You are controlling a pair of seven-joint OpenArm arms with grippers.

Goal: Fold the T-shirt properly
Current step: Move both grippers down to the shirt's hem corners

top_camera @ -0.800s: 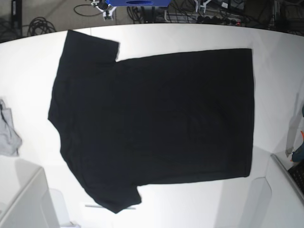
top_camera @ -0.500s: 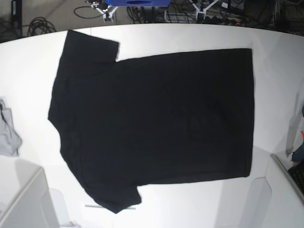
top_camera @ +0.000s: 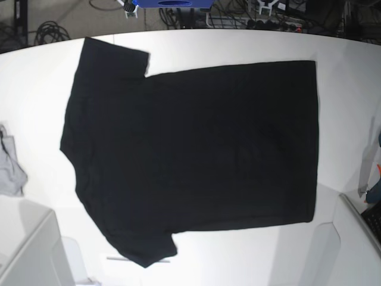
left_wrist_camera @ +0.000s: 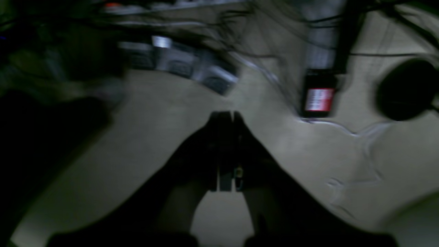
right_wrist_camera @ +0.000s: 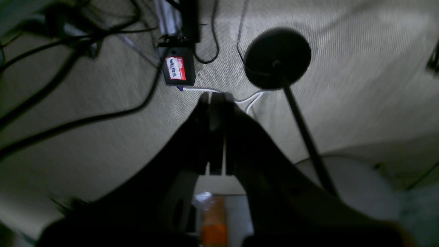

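The black T-shirt [top_camera: 190, 152] lies spread flat on the white table [top_camera: 238, 44] in the base view, its sleeves toward the left and its hem on the right. No print shows on the side facing up. Small parts of both arms appear at the top edge of the base view. In the left wrist view my left gripper [left_wrist_camera: 224, 118] is shut, with nothing between its fingers, above a beige floor. My right gripper [right_wrist_camera: 214, 99] is shut too and empty, over the same kind of floor with cables. The T-shirt shows in neither wrist view.
A small light-grey cloth [top_camera: 9, 164] lies at the table's left edge. White boxes [top_camera: 30, 250] stand at the lower left, and a dark keyboard-like edge [top_camera: 372, 217] at the lower right. Cables, a black adapter [right_wrist_camera: 176, 70] and a round black base [right_wrist_camera: 277, 58] lie on the floor.
The T-shirt and the cloth have not moved. Only small parts beyond the table's far edge have shifted slightly.
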